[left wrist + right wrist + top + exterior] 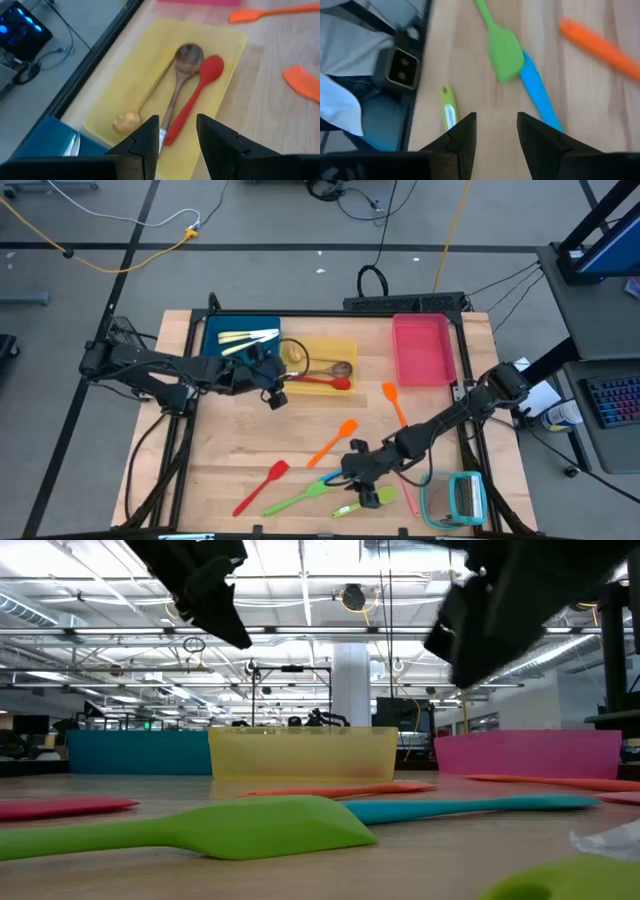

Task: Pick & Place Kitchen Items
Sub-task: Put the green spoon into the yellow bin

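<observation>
Utensils lie scattered on pale wood-plank table w/ dark metal edge. Left gripper hovers over shallow yellow plastic tray, rounded corners, at the back; fingers parted, nothing between them. In that tray: brown wooden spoon w/ round grained bowl, glossy red silicone spoon touching alongside it, plus thin-handled piece w/ yellowish lump end. Blue tray just beside yellow one holds pale-handled cutlery. Pink tray, rectangular, further right, looks empty.

Right gripper sits above front of table, fingers apart, holding nothing. Near it: green silicone spatula, flat blade w/ squared tip, overlapping smooth blue spatula; small lime-green tool w/ pale centre close to table edge. Orange spatula lies mid-table, second orange spatula nearer pink tray, red spatula front left. Square teal-framed rack at front right corner.
</observation>
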Robot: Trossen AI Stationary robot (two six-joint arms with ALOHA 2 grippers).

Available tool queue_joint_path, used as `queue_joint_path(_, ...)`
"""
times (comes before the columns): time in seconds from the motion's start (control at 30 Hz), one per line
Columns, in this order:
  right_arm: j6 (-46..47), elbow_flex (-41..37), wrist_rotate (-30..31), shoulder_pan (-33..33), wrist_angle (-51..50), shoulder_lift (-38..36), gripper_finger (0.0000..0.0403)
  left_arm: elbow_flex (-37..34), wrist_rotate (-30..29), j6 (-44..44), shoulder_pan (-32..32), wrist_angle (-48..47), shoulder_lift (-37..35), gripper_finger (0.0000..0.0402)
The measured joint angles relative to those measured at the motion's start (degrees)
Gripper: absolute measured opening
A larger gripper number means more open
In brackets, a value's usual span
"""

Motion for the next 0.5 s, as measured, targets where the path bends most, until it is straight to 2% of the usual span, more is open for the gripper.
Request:
queue_joint_path(0.13, 9.3, 0.0, -3.0, 0.9, -7.4, 0.0, 0.0134, 0.0, 0.0, 2.1, 0.6, 0.7, 0.0, 0.0136)
queue_joint_path(0.27, 17.0, 0.0, -6.0, 3.8, -9.6, 0.1, 0.0128, 0.0, 0.0, 6.6, 1.5, 0.8, 0.0, 0.0136)
queue_joint_path(0.4, 22.2, 0.0, -1.8, 6.6, -7.6, 0.3, 0.0115, 0.0, 0.0, 9.7, 3.3, 1.6, 0.0, 0.0136)
queue_joint_path(0.5, 22.5, 0.0, 1.5, 7.6, -4.7, 0.9, 0.0112, 0.0, 0.0, 9.7, 4.7, 2.0, 0.0, 0.0136)
